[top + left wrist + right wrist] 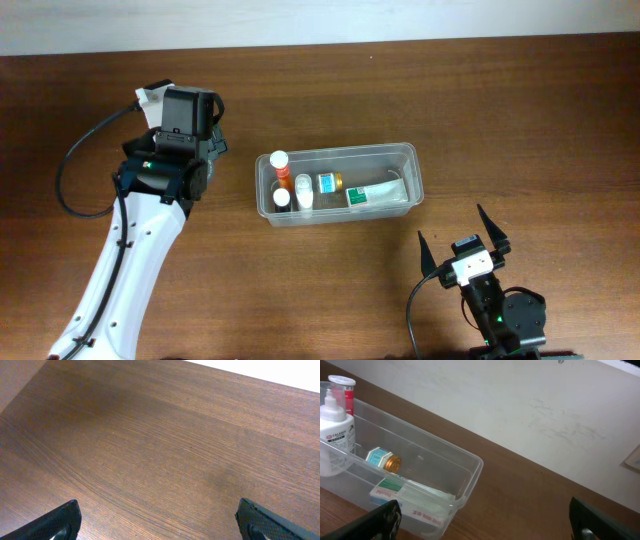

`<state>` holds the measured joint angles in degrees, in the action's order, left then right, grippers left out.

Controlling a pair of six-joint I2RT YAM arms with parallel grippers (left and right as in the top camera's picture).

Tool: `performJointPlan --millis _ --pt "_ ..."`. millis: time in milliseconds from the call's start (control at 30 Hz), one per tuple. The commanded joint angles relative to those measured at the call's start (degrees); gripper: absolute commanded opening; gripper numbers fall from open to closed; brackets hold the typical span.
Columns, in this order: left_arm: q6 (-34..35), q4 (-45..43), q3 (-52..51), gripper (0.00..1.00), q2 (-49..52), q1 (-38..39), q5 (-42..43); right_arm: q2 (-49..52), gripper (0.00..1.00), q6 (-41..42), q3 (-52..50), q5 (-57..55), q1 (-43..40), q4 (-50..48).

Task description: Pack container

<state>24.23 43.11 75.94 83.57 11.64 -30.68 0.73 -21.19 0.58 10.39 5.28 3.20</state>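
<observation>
My right gripper (449,220) sits nearest the front edge of the table (540,120), fingers spread wide, nothing between them. Just beyond it, a little to the left, the container (400,152) rests mid-table with its long side running across. In my right wrist view its clear wall (470,467) shows a white-and-green box (415,502) lying flat at the near end. Beside the box is a small amber bottle (382,458) on its side. At the left end stand a white pump bottle (335,435) and a red bottle with a white cap (342,390). Farther back, left of the tub and well apart from it, my left gripper (157,505) hangs over bare wood, jaws wide apart and empty
</observation>
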Motion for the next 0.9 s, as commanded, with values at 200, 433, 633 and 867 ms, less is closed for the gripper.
performJointPlan --millis 200,433,633,867 --pt "-0.31 0.02 0.11 0.99 -1.09 -0.17 -0.61 -0.42 0.98 0.70 -0.26 -0.37 -0.48 0.44" --pt "-0.33 0.02 0.11 0.99 -1.09 -0.20 -0.61 -0.42 0.98 0.70 -0.26 -0.37 -0.48 0.44" --pt "-0.33 0.04 -0.11 1.00 -1.66 -0.20 -0.61 -0.42 0.98 0.70 -0.26 -0.35 -0.48 0.44" --pt "-0.33 3.10 -0.48 0.99 -13.05 -0.20 -0.55 -0.42 0.98 0.70 -0.26 -0.35 -0.48 0.44"
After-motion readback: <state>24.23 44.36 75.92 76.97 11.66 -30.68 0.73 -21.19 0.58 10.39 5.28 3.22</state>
